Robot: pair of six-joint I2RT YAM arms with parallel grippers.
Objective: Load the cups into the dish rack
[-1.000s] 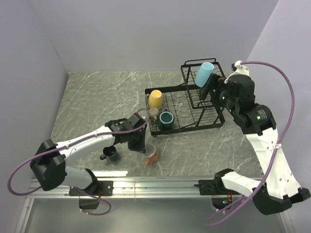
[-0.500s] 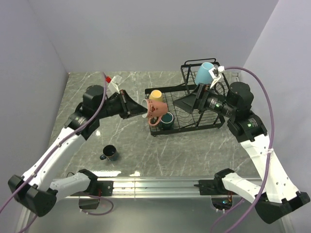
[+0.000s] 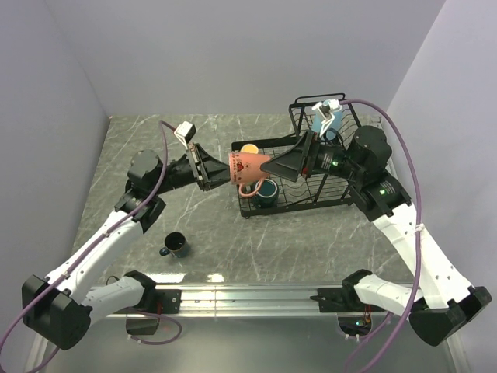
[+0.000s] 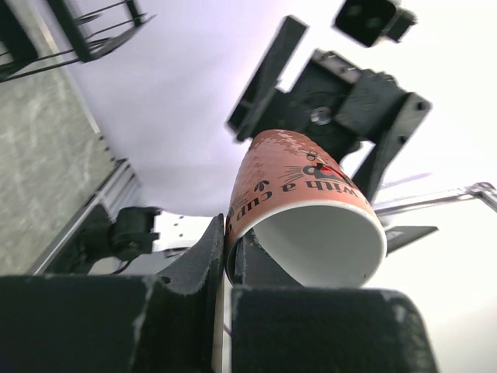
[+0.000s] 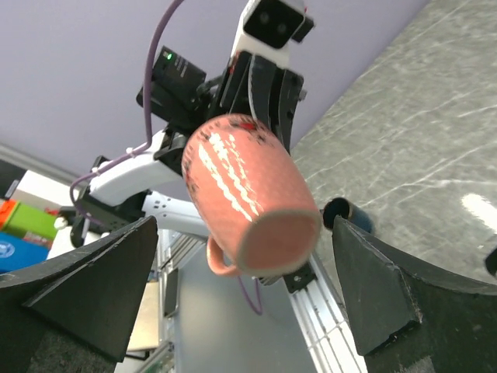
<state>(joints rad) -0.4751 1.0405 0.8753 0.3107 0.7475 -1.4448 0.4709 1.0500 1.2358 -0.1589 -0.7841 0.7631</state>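
Observation:
My left gripper (image 3: 227, 170) is shut on the rim of the salmon-pink mug (image 3: 250, 166), one finger inside and one outside (image 4: 203, 256). It holds the mug (image 4: 307, 203) sideways in the air over the left end of the black dish rack (image 3: 326, 193). My right gripper (image 3: 273, 167) is wide open and faces the mug's base (image 5: 248, 198), with its fingers (image 5: 93, 284) on either side and apart from it. On the lower tray, a dark green mug (image 3: 266, 192) stands and a yellow mug (image 3: 249, 148) shows partly. The light blue mug (image 3: 321, 124) sits in the upper basket. The navy mug (image 3: 175, 245) is on the table. The olive-tan mug is hidden.
The grey marble table (image 3: 155, 155) is walled by lilac panels at the back and both sides. A metal rail (image 3: 248, 297) runs along the near edge. The navy mug also shows in the right wrist view (image 5: 347, 214), to the right of the held mug.
My left gripper took the pink mug off the table, raised it and turned it sideways toward the rack. My right gripper left the upper basket, swung left and opened toward the mug's base.

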